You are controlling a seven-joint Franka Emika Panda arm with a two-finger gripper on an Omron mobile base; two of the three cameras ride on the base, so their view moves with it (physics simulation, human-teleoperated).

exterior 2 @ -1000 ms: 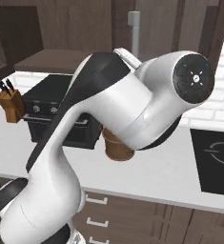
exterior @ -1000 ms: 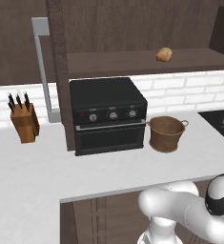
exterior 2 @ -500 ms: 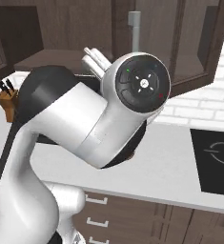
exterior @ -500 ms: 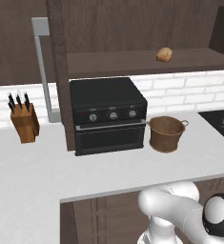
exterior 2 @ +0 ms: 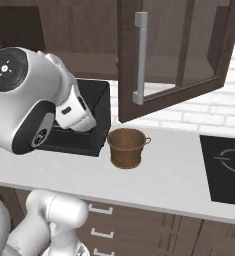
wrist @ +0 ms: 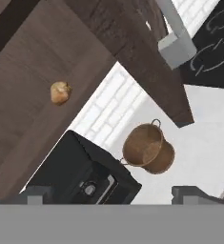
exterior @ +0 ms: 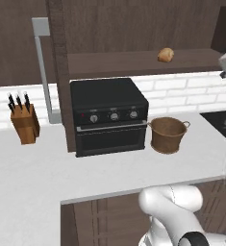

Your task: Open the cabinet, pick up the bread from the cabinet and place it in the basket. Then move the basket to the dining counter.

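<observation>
Since a second ago the white arm has swung aside: in the right base view its big joint, which covered the middle of the picture, now sits at the left, and the basket (exterior 2: 127,147) is uncovered. The cabinet (exterior 2: 179,55) stands open, its glass-panelled door swung out toward the camera with the long silver handle (exterior 2: 140,58) upright. The bread (exterior: 166,55) lies alone on the cabinet's shelf (exterior: 133,62), toward the shelf's right end; it looks nearly round, so no long axis can be made out. Below it, the basket stands upright on the white worktop (exterior: 42,166), mouth up, just beside the right side of the black oven (exterior: 108,115), not touching it. A knife block (exterior: 24,122) stands well apart at the worktop's left, near the back edge. In the hand view the gripper (wrist: 113,194) has its two tips spread wide apart, pinching nothing.
</observation>
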